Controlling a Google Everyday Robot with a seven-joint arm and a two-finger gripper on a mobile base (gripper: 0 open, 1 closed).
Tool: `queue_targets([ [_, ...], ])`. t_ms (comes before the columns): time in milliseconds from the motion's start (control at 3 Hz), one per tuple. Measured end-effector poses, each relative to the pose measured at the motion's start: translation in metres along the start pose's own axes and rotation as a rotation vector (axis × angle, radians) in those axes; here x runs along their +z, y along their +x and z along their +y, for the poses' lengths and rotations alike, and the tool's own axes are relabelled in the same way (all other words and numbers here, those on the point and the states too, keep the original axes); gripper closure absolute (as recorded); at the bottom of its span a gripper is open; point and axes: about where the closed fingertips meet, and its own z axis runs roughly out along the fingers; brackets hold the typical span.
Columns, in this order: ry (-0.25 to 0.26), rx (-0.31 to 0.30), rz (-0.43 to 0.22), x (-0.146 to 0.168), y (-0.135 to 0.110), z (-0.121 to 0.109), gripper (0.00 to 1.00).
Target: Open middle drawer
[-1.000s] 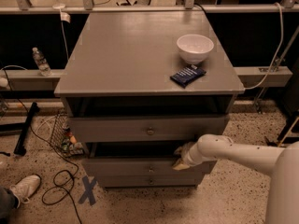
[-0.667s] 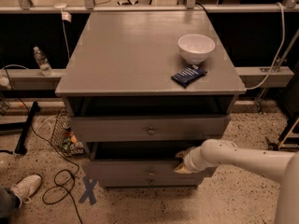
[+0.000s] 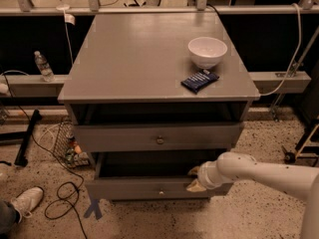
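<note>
The grey cabinet [image 3: 149, 59] has two drawer fronts showing. The upper, wider front [image 3: 124, 137] with a round knob is pulled out a little. Below it the middle drawer [image 3: 134, 189], grey with a small round knob at centre, is pulled out further, and its dark inside shows. My gripper [image 3: 194, 179] reaches in from the right on a white arm [image 3: 259, 171]. It sits at the right end of the middle drawer's top edge, with one finger inside and one in front, shut on the front panel. The lowest drawer is hidden.
A white bowl [image 3: 207, 51] and a dark blue packet [image 3: 199, 80] lie on the cabinet top. A water bottle [image 3: 43, 66] stands on a ledge at left. Cables [image 3: 60, 203], a blue floor mark [image 3: 93, 209] and a person's shoe [image 3: 22, 203] are at lower left.
My gripper has moved slightly down and toward the camera with the middle drawer's front, which now stands a bit further out. The items on top have not moved.
</note>
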Motion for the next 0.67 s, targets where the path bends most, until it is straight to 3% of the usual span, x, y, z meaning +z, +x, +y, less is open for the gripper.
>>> queue_targets([
  [333, 0.000, 0.000, 0.000, -0.001, -0.002, 0.000, 1.00],
  [667, -0.037, 0.032, -0.005, -0.004, 0.001, 0.014, 1.00],
])
